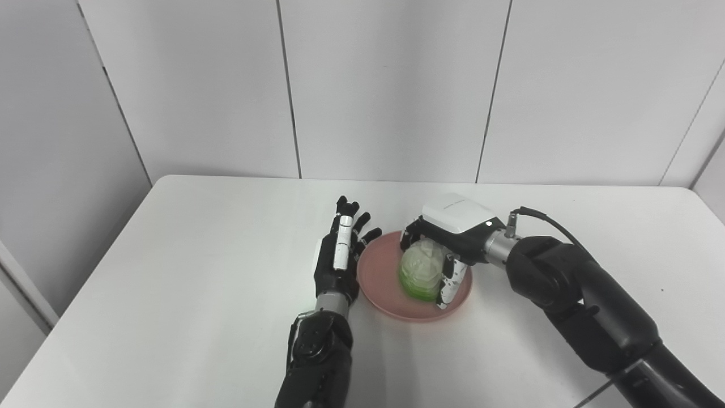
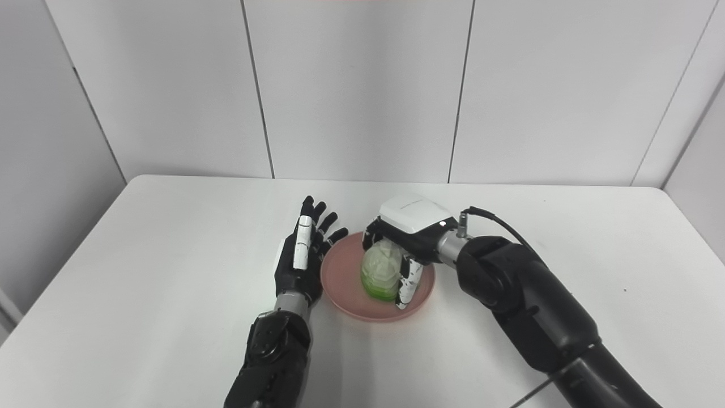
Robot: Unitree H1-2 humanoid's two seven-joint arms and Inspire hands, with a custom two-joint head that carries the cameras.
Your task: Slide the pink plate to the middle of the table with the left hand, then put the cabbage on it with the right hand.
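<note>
The pink plate (image 1: 376,283) lies near the middle of the white table. On it sits the cabbage (image 1: 420,269), pale on top and bright green at its base. My right hand (image 1: 447,235) reaches over it from the right, its fingers wrapped down around the cabbage, which rests on the plate. My left hand (image 1: 340,255) stands upright just left of the plate's rim, fingers spread and pointing away, holding nothing.
The white table (image 1: 198,272) has rounded far corners and ends at grey wall panels behind. My right forearm (image 1: 583,306) crosses the table's right front. Nothing else stands on the table.
</note>
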